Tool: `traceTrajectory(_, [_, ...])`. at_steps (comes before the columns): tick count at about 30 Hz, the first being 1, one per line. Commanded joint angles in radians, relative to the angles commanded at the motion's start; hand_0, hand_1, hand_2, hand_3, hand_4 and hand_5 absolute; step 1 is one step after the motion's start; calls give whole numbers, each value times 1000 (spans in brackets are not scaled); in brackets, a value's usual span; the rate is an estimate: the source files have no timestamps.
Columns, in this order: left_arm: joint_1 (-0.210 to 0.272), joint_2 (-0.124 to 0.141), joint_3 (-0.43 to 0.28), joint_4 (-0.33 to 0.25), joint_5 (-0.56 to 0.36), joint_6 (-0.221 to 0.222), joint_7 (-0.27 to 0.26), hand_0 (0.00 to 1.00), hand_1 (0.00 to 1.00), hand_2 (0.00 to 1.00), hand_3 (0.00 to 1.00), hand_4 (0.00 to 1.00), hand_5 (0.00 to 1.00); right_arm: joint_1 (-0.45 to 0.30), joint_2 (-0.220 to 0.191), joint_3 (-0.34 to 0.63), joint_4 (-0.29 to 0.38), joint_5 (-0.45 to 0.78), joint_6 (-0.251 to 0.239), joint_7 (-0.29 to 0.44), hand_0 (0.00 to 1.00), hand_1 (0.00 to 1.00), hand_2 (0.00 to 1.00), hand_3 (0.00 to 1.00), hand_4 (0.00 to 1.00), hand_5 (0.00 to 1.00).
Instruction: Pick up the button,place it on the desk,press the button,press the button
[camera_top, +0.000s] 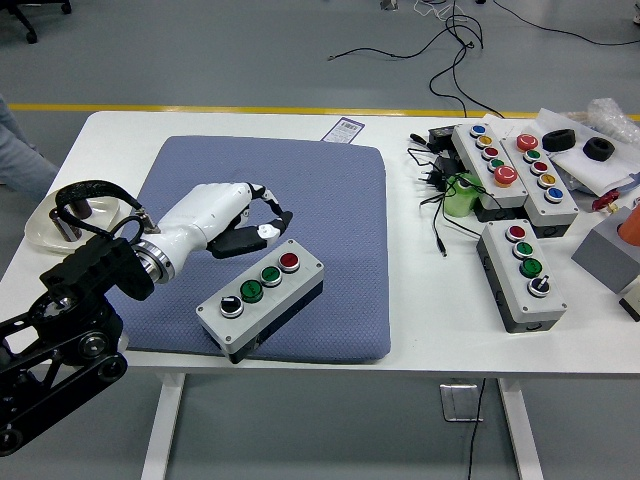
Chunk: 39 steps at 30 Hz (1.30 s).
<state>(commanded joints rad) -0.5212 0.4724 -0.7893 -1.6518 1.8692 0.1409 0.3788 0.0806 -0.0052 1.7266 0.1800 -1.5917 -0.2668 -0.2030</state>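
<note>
Near the surface's (420, 340) front edge, the button box (262, 296) lies on the blue mat (300, 200); just behind, the left hand (235, 222) hovers loosely curled, holding nothing. A glancing press could skid the box off the mat.

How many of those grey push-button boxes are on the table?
4: one grey four-button box on the blue mat under the left hand, one at right front, two long ones behind. More may be hidden.

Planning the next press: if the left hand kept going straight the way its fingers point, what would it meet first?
The left hand points right, hovering above the button box. It probably meets only bare blue mat beyond the box's red button; height is unclear.
</note>
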Motion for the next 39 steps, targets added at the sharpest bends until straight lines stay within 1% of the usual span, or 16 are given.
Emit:
traceTrajectory(3, [18, -21, -52, 44, -40, 109, -30, 44, 72, 136, 797, 644, 998, -1, 0, -3, 0, 4, 0, -1, 532, 641, 689, 611, 283, 119])
traceTrajectory(4, [22, -26, -65, 55, -61, 135, -38, 44, 72, 136, 797, 644, 998, -1, 0, -4, 0, 5, 0, -1, 532, 641, 689, 611, 283, 119])
traceTrajectory(5, [29, -34, -84, 74, -95, 165, -52, 432, 567, 597, 866, 628, 998, -2, 0, -5, 0, 6, 0, -1, 531, 641, 689, 611, 284, 119])
traceTrajectory(8, [43, -52, -130, 130, -212, 242, -112, 432, 567, 597, 866, 628, 998, -3, 0, -8, 0, 7, 0, -2, 531, 641, 689, 611, 284, 119])
traceTrajectory(10, [45, -61, -145, 169, -296, 283, -179, 432, 567, 597, 866, 628, 998, -5, 1, -8, 0, 8, 0, -3, 531, 641, 689, 611, 284, 119])
traceTrajectory(11, [46, -66, -149, 187, -335, 296, -214, 714, 790, 831, 871, 610, 998, -5, 1, -8, 0, 7, 0, -3, 531, 641, 689, 611, 284, 120])
traceTrajectory(13, [47, -77, -158, 232, -426, 311, -301, 714, 790, 831, 871, 610, 998, -6, 1, -9, 0, 6, 0, -4, 531, 641, 689, 611, 284, 120])
traceTrajectory(16, [55, -92, -189, 288, -550, 269, -416, 714, 790, 831, 871, 610, 998, -7, 1, -10, 0, 4, 0, -5, 531, 641, 689, 611, 284, 120])
traceTrajectory(17, [58, -95, -197, 301, -583, 254, -435, 737, 802, 842, 859, 589, 998, -8, 1, -10, 0, 3, 1, -5, 532, 641, 690, 611, 283, 120])
traceTrajectory(19, [70, -101, -223, 337, -668, 194, -464, 737, 802, 842, 859, 589, 998, -9, 1, -9, 0, 2, 1, -5, 532, 641, 690, 611, 283, 120])
traceTrajectory(22, [81, -102, -239, 362, -798, 147, -468, 737, 802, 842, 859, 589, 998, -10, 2, -4, 0, -3, 0, -5, 532, 641, 690, 611, 283, 120])
traceTrajectory(23, [82, -101, -242, 368, -837, 142, -465, 759, 814, 853, 854, 592, 998, -10, 3, -4, 0, -3, 0, -5, 532, 641, 690, 611, 283, 120])
traceTrajectory(27, [84, -98, -251, 392, -1012, 129, -434, 759, 814, 853, 854, 592, 998, -11, 4, -4, 0, -5, 1, -5, 532, 641, 690, 611, 283, 120])
traceTrajectory(32, [84, -99, -261, 422, -1214, 112, -435, 757, 820, 854, 853, 593, 998, -11, 4, -4, 0, -5, 1, -4, 533, 642, 690, 611, 283, 120])
traceTrajectory(34, [84, -100, -265, 430, -1255, 106, -436, 757, 820, 854, 853, 593, 998, -10, 4, -6, 0, -4, 1, -4, 533, 642, 690, 611, 283, 120])
traceTrajectory(39, [84, -102, -267, 433, -1244, 75, -426, 754, 821, 852, 849, 591, 998, -9, 4, -5, 0, -5, 2, -5, 537, 641, 689, 611, 283, 120])
